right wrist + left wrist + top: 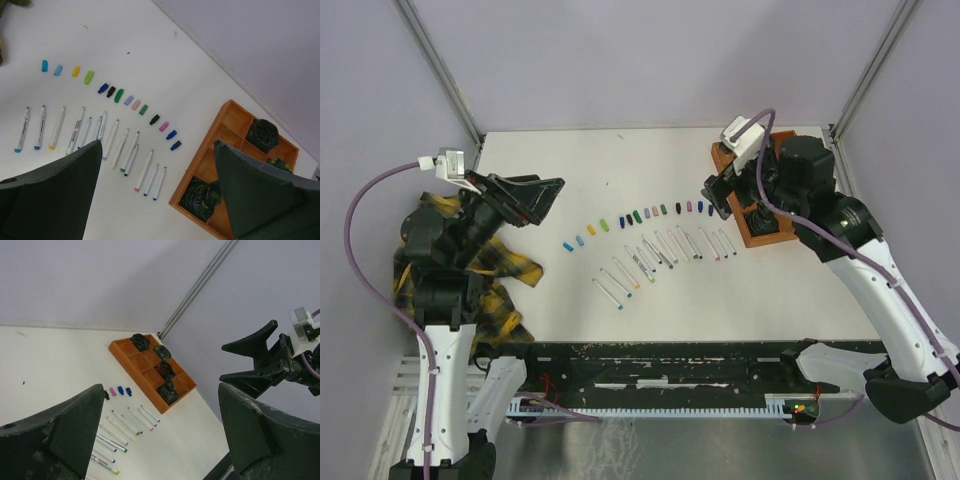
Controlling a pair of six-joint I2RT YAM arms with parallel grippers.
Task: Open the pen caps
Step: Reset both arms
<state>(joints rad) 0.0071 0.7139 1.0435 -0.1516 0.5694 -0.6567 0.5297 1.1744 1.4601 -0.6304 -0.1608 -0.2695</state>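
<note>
White-and-black arms (pixel 445 380), purple cables (pixel 350 212), white wrist cameras (pixel 450 163)

From above we see only corners of the orange tray (pixel 720 157); the right arm (pixel 875 290) covers the rest. The pen caps (pixel 638 214) left of the tray are mere coloured specks.

The top external view looks steeply down from high above and behind the arm bases at its bottom edge, far enough to hold the whole table (pixel 770 290). The left wrist view looks slantwise across the table, between the left gripper's fingers (pixel 65 435) in its lower corners, toward the orange tray (pixel 142 361) at centre. The right wrist view looks down from nearer, between the right gripper's fingers (pixel 55 195). All three share the tray, the pens (pixel 660 250) and the pen caps (pixel 638 215).
</note>
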